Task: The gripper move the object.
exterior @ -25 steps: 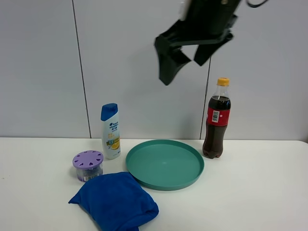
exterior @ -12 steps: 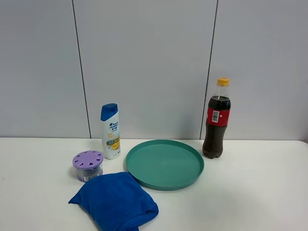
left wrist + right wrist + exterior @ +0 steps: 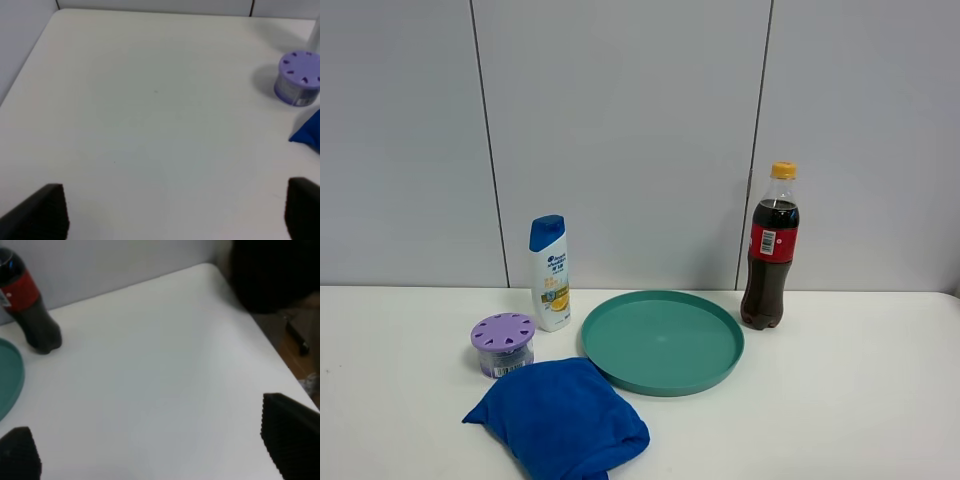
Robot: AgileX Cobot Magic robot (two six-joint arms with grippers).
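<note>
Lilac-lidded, the small squat clear jar [image 3: 503, 345] sits untouched beside the crumpled blue cloth [image 3: 561, 418], so my left gripper [image 3: 175, 212] and right gripper [image 3: 150, 452] hang spread wide, holding nothing, ready for an approach.

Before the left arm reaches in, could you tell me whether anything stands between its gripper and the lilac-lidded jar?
Nothing visible does. In the left wrist view, bare table lies between the open left gripper and the jar; the blue cloth sits beside the jar, off that line.
</note>
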